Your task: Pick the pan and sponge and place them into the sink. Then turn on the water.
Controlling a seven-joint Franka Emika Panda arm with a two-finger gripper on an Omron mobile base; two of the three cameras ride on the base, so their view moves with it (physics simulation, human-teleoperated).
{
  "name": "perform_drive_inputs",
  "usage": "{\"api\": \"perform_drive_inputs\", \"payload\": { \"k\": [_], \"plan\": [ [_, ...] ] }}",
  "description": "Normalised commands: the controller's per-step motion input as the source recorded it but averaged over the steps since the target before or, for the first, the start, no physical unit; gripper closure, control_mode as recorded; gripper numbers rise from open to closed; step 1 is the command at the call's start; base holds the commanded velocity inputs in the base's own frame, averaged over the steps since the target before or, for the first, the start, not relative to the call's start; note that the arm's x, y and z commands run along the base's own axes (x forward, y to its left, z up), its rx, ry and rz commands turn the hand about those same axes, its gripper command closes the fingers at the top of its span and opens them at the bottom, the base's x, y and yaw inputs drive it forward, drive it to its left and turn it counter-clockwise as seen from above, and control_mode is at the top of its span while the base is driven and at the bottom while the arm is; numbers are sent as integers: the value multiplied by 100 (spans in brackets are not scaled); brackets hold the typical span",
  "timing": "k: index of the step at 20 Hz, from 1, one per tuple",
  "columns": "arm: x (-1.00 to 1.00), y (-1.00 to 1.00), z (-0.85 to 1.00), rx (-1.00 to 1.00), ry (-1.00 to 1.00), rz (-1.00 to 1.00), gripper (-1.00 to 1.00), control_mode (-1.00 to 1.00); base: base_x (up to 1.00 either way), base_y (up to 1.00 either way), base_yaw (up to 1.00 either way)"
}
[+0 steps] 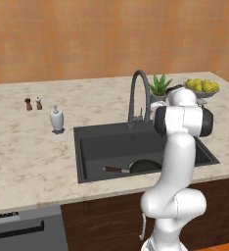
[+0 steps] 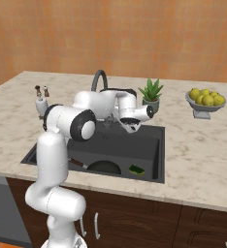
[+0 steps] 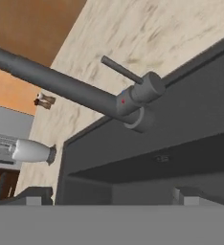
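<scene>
The black pan (image 1: 145,165) lies on the floor of the dark grey sink (image 1: 111,142), its wooden handle pointing left. From the right base view the pan (image 2: 105,167) sits near the basin's front wall, and the green sponge (image 2: 137,170) lies beside it to the right. My gripper (image 2: 130,128) hangs over the sink (image 2: 135,145) just in front of the arched faucet (image 2: 100,80). In the hand view the faucet's lever (image 3: 121,70) sticks out of its base (image 3: 142,95), some way ahead of my open gripper (image 3: 111,197). No water runs.
A white soap dispenser (image 1: 57,119) stands left of the sink, with two small shakers (image 1: 33,103) further back. A potted plant (image 2: 151,92) sits behind the basin's right corner. A bowl of lemons (image 2: 206,99) is on the counter's right end.
</scene>
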Motion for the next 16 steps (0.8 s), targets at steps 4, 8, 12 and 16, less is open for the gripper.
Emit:
{"api": "perform_drive_inputs", "payload": {
  "k": [4, 8, 12, 16],
  "plan": [
    [31, 3, -1, 1, 0, 0, -100, -100, 0, 0, 0],
    [37, 0, -16, 0, 0, 0, -100, -100, 0, 0, 0],
    [30, 9, -31, 0, 0, 0, -100, -100, 0, 0, 0],
    [23, 5, -7, 0, 0, 0, -100, -100, 0, 0, 0]
  ]
}}
